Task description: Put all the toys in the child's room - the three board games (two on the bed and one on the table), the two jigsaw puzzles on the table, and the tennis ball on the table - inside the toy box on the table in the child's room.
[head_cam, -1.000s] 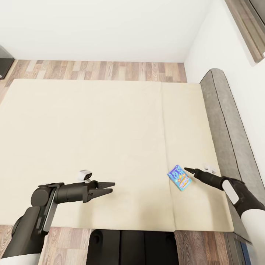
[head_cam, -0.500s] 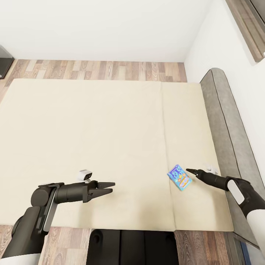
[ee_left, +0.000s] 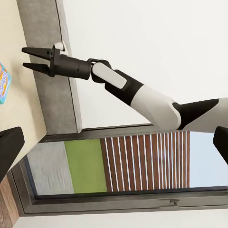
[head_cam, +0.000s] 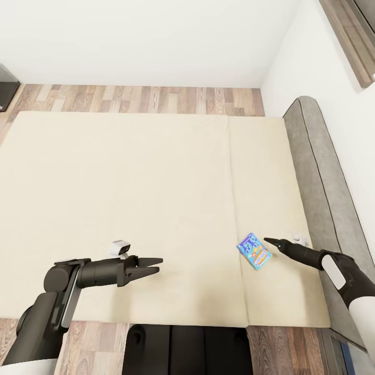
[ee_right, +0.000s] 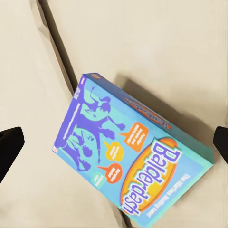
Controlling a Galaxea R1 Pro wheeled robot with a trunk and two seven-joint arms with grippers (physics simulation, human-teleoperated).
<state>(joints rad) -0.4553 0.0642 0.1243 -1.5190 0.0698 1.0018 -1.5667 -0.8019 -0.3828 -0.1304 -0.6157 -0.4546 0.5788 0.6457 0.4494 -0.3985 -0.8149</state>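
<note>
The room is bright and evenly lit, with flat, soft light and no glare on the white walls. Shadows are faint: a soft grey one lies on the bed (head_cam: 156,182) beside the small blue board game (ee_right: 133,156), toward two o'clock in the right wrist view. A pale shadow trails under the left gripper (head_cam: 153,264). The renders are sharp throughout, without motion blur. The head view stretches slightly toward its corners. The window (ee_left: 118,166) shows daylight outside.
</note>
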